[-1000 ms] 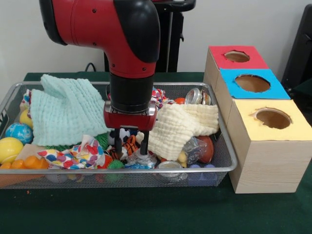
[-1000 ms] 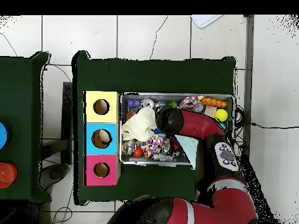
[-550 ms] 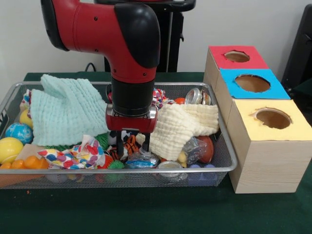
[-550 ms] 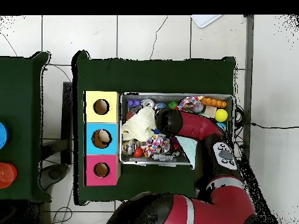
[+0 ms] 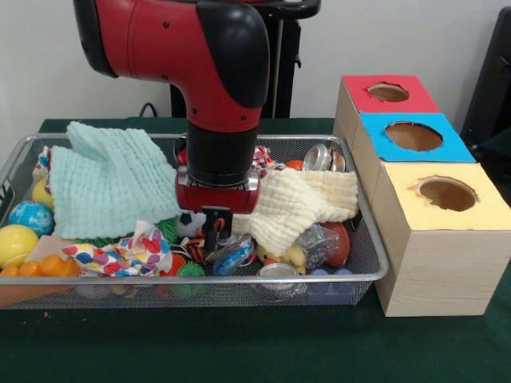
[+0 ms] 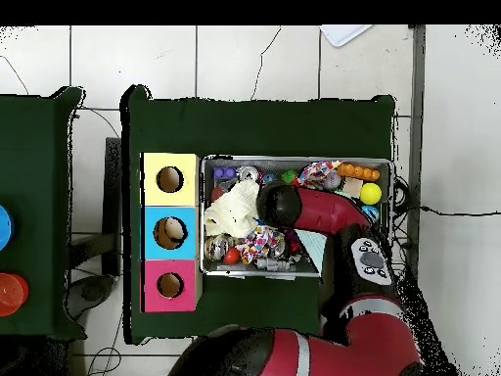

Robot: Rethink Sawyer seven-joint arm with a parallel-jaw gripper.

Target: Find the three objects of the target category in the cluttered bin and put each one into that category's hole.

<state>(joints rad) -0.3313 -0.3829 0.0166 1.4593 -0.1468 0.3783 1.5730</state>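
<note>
Claw [image 5: 215, 233] mid-bin [image 5: 363, 231] (clutter all round)

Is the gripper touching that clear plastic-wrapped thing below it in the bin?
Touching: in the front view the gripper fingers close together on the plastic-wrapped item, which tilts up from the clutter.

Wire mesh bins: one [image 5: 375, 263], on the green table.
Wooden sorting boxes: three [image 5: 431, 279], at 3 o'clock of the bin.
Round holes: three, topped red [image 5: 388, 92], blue [image 5: 413, 136], yellow [image 5: 447, 194].
Waffle-weave cloths: two, mint green [image 5: 108, 179] and cream [image 5: 299, 207].
Patterned cloths: at least two.
Yellow balls: two in sight [image 5: 16, 242].
Blue marbled balls: one [image 5: 30, 216].
Robot arms: one, red and black [image 5: 200, 56].
</note>
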